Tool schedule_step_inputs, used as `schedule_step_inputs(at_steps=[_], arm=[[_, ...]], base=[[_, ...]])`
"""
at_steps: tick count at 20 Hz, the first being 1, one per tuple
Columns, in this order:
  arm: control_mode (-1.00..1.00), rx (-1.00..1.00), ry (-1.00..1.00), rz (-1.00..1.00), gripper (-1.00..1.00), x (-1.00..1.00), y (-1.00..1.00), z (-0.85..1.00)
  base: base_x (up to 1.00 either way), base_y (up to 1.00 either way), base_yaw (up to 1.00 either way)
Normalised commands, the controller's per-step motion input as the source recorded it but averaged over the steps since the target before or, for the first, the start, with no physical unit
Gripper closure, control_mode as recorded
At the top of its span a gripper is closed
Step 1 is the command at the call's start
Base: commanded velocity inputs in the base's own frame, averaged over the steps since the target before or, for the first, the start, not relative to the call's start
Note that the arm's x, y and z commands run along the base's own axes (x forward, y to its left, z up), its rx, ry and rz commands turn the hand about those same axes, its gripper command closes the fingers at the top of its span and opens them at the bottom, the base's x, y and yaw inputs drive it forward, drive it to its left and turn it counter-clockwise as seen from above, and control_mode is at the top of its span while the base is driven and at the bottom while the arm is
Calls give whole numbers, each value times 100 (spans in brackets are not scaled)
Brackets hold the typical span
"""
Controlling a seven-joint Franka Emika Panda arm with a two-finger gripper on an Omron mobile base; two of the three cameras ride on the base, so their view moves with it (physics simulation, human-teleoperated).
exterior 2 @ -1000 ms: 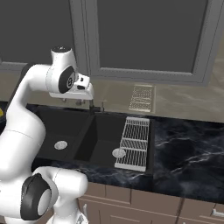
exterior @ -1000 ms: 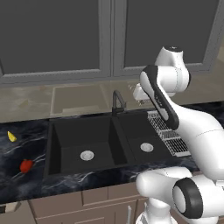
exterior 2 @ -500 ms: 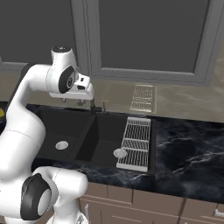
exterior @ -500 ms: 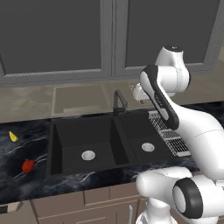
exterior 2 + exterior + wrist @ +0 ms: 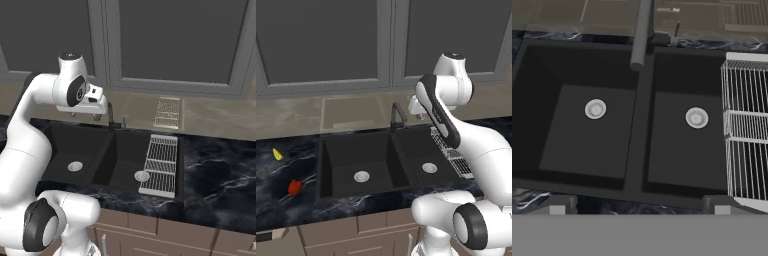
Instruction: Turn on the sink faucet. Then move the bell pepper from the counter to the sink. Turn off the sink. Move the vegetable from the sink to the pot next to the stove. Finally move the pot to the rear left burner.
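The dark gooseneck sink faucet [image 5: 397, 116] stands behind the divider of the black double sink [image 5: 331, 150], and no water shows at its spout [image 5: 639, 37]. The red bell pepper [image 5: 295, 187] lies on the black marble counter [image 5: 286, 207], left of the sink. My gripper [image 5: 85, 115] hovers above the sink's front edge, in front of the faucet [image 5: 110, 114]. It is open: in the hand view the gripper [image 5: 639, 206] has its fingertips [image 5: 557, 205] far apart with nothing between them. The pot and the stove are out of view.
A silver wire rack [image 5: 161, 164] lies across the right side of the right basin. A small yellow wedge [image 5: 277, 154] rests on the counter behind the pepper. Grey cabinets hang above the backsplash. More counter [image 5: 215, 170] stretches right of the sink [image 5: 65, 145].
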Motion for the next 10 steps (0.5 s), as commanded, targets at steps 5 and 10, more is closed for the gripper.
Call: schedule_step_inputs(at_steps=[5,10], arm=[[100,0,0,0,-100,0,0,0],[100,0,0,0,-100,0,0,0]], base=[[5,1,2],[18,9,2]])
